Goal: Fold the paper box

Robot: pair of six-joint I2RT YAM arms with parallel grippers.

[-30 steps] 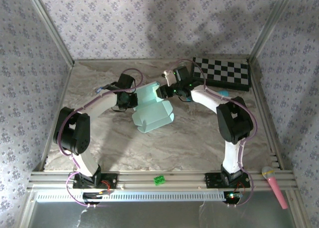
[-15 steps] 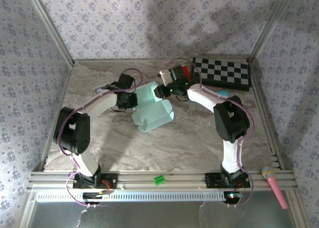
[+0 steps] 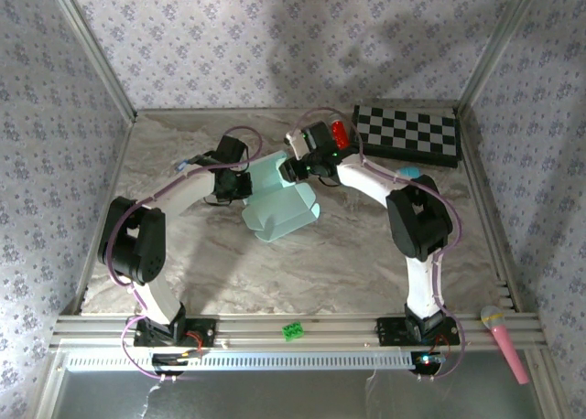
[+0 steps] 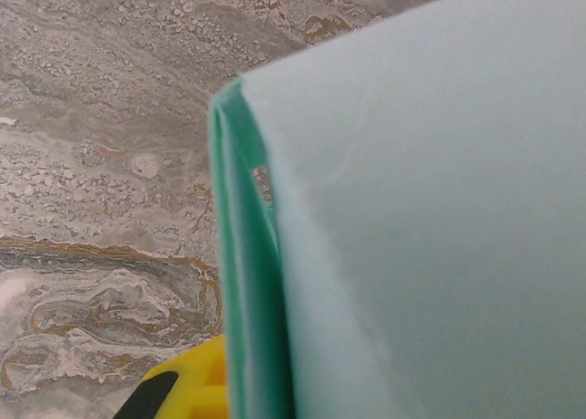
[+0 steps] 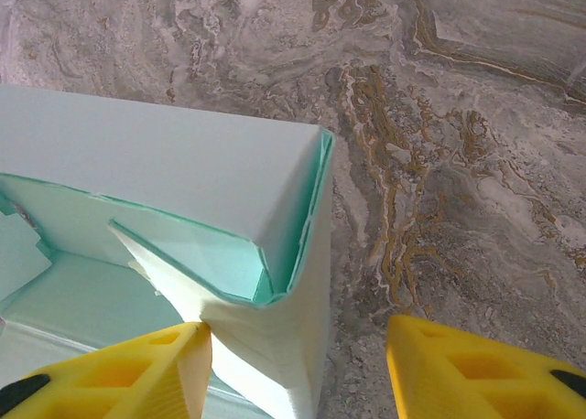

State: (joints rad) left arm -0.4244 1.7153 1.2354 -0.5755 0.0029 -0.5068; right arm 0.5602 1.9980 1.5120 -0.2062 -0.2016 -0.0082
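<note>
I see the pale mint-green thin-card paper box (image 3: 279, 207) lying part-folded near the middle of the grey marble-patterned table (image 3: 348, 254), between the two arms. Its walls stand up on the far side and a flatter part reaches toward the arm bases. My left gripper (image 3: 241, 186) sits at the box's left edge. In the left wrist view one yellow finger (image 4: 179, 396) lies right against a doubled card edge, and the jaws are pressed together on that card wall. My right gripper (image 5: 295, 346) is at the box's far right corner with its jaws spread and the corner wall standing between them. One finger is inside, just beside a folded-in flap, and the other is out over the table, apart from the card. A flat black-and-white checkerboard (image 3: 407, 134) lies in the table's far right corner, well apart from the box
</note>
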